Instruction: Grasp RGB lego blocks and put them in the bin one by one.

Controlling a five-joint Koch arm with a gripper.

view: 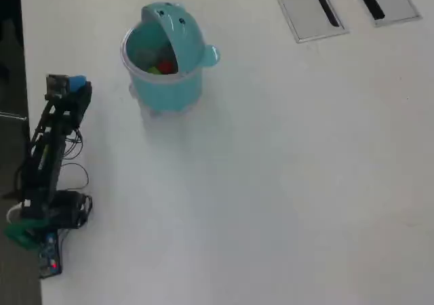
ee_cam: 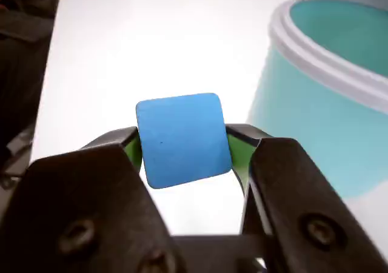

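Two black jaws of the gripper [ee_cam: 183,148] clamp the small blue lego cube [ee_cam: 182,138] in the wrist view, beside the teal round plastic bin [ee_cam: 321,112]. Overhead view: the gripper [view: 68,85] holds the cube left of the bin [view: 166,85], whose lid stands open; red and green blocks [view: 161,68] lie inside.

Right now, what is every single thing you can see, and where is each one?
blue block: one, blue, held between the gripper's jaws, above the table beside the bin.
red block: one, red, inside the bin.
green block: one, lime green, inside the bin next to the red one.
bin: one, teal, lid flipped open, upper left of the overhead view.
grey panels: two, grey with dark slots, top right of the overhead view.
table: one, white.
arm: one, black, left edge of the overhead view.
gripper: one, black with green pads.
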